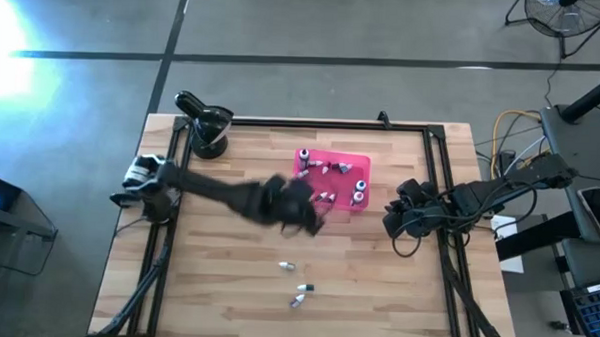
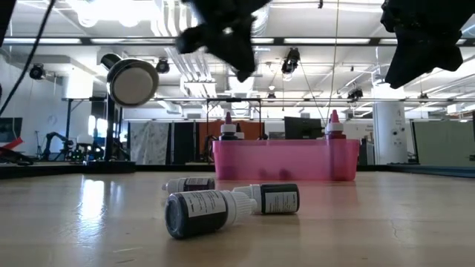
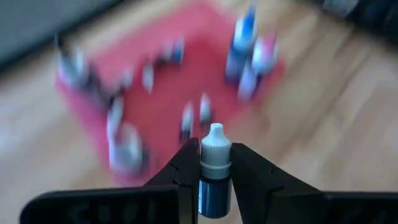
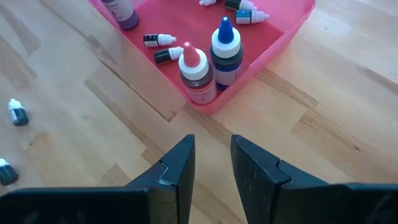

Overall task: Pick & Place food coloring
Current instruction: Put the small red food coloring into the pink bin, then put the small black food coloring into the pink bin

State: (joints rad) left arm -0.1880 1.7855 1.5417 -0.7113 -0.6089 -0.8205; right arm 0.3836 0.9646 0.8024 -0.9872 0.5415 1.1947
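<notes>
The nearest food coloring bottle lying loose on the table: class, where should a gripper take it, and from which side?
Grip the dark bottle across its round body, from straight above. It lies on its side, its cap close to a second bottle, so the body is the freer part.

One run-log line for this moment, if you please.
left gripper: shut on bottle, above tray edge | right gripper: empty, beside tray | three bottles on table

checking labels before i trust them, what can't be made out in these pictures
- Left wrist view: the pink tray and the bottles in it are smeared by motion blur; their count and colours are unclear. Only the small bottle in the left gripper is sharp.
- High view: blur smears the left gripper, hiding its bottle.
- Low view: the tray wall hides the small bottles inside.
- High view: the loose bottles are too small to read colours.
</notes>
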